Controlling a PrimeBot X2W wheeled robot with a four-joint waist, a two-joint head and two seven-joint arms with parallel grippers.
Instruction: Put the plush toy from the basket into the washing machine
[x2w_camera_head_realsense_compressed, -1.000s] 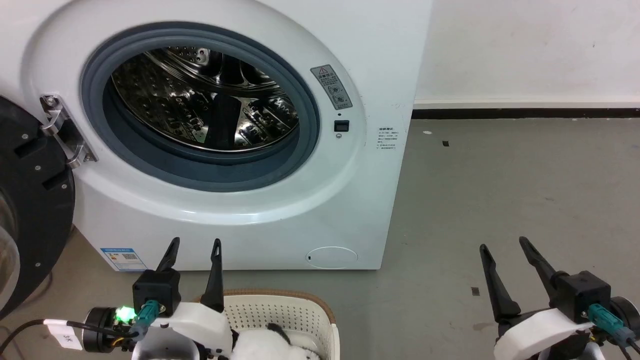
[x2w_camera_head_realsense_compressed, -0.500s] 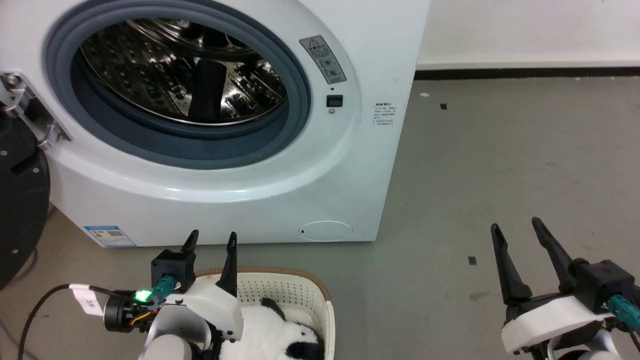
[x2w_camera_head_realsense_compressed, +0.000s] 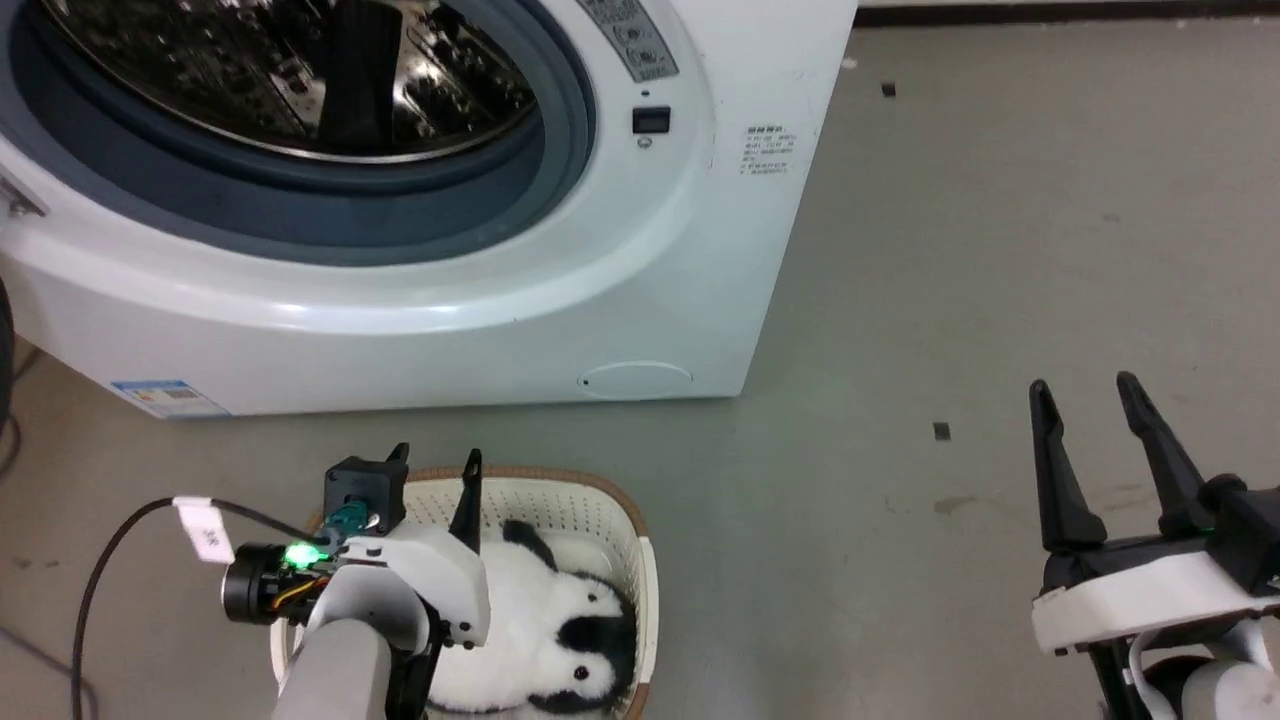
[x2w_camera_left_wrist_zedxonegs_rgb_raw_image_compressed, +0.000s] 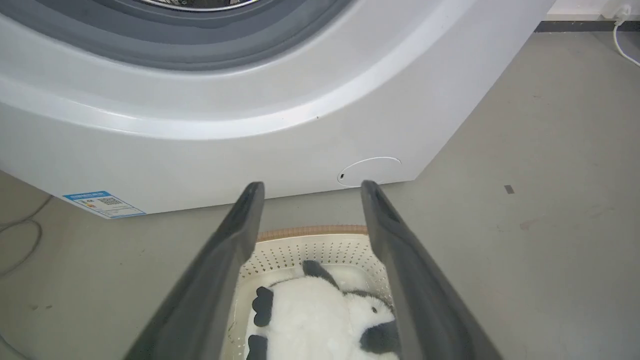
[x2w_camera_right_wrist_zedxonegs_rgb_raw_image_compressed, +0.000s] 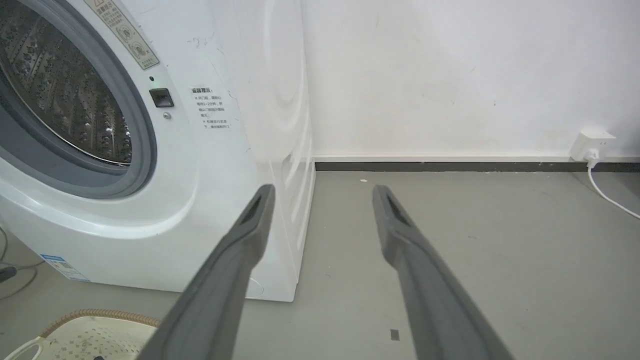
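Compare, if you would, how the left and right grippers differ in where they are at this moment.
The left gripper hangs over the basket; the right gripper hangs over bare floor, right of the washing machine. In its wrist view the left gripper's fingers frame the plush toy; the right gripper's frame floor and wall. Both are open and empty.

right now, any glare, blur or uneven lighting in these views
Head view: sharp, with hard glints off the drum inside the washing machine. Left wrist view: the left gripper is soft up close, the plush toy clearer. Right wrist view: the right gripper is blurred, the wall evenly lit.
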